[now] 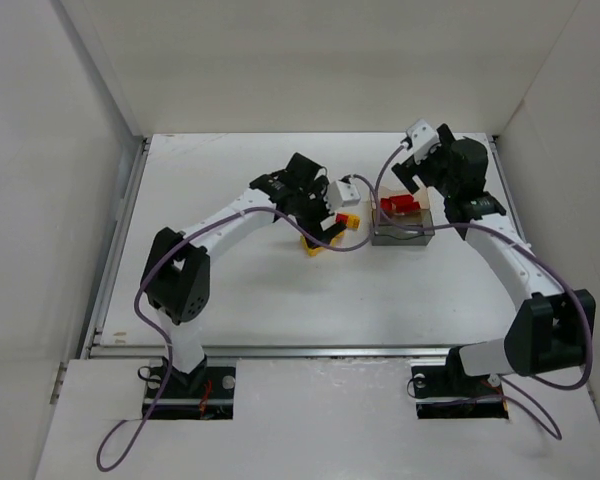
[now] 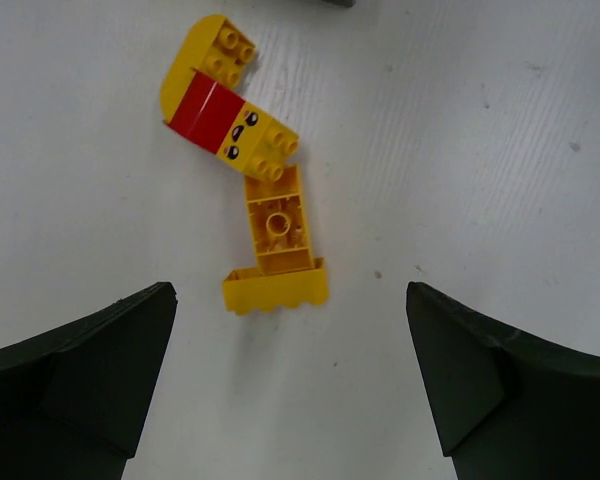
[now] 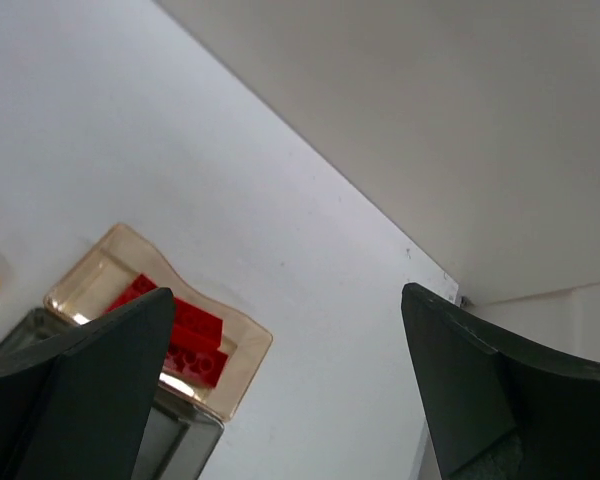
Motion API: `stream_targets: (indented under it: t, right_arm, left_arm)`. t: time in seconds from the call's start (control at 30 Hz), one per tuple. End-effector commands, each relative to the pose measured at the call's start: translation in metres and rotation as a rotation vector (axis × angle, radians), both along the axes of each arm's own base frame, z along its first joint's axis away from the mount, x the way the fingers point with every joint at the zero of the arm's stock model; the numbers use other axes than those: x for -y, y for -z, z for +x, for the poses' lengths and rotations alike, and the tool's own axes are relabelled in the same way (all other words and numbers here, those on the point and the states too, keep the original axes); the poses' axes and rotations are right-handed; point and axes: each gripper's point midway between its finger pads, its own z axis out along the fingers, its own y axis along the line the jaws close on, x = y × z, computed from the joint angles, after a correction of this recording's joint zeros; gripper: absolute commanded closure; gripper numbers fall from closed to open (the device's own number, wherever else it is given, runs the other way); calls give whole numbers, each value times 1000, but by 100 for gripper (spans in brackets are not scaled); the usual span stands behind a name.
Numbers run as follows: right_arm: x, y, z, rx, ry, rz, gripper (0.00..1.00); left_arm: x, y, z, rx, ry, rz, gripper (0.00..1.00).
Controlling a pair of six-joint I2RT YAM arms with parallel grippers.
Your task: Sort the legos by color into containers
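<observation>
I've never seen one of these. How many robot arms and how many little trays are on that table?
Robot arms: 2 (left arm, right arm)
Trays: 2 (tan tray, clear grey tray)
Total: 4

Light: I see bright, even light from above on the white table (image 1: 280, 290).
Shadows: faint, soft-edged.
Glare: small white glint at the tan tray (image 3: 242, 352).
Focus: my views look sharp.

Yellow legos (image 2: 277, 225), red legos (image 3: 195, 340), tray (image 3: 95, 272) seemingly tan.
</observation>
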Motion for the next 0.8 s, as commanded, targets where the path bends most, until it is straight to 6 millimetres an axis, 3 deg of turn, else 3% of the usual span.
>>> stream_targets:
  t: [0.0, 0.1, 0.17, 0.37, 0.43, 0.57, 0.6, 0.77]
  right_arm:
    - [-4, -45, 4, 103, 64, 244, 0]
    - [-7, -54, -1, 113, 51, 277, 0]
    - [-9, -43, -3, 87, 44, 284, 0]
    - [-2, -48, -14, 108, 72, 283, 0]
    - [-1, -54, -19, 123, 70, 286, 0]
    - [1, -53, -24, 126, 79, 285, 0]
    - [2, -53, -24, 129, 77, 275, 0]
    - [2, -47, -27, 120, 78, 273, 0]
  left_arm:
    - [20, 4, -13, -22, 68, -48, 0]
    - [18, 30, -5, 1, 29, -8, 0]
    - [20, 42, -3, 0, 10, 11, 0]
    - [19, 81, 7, -17, -46, 48, 0]
    - [26, 78, 17, -7, -72, 33, 2]
    - [29, 83, 22, -6, -98, 24, 16]
    - [27, 84, 23, -2, -103, 30, 26]
    - [26, 93, 23, -22, -125, 44, 47]
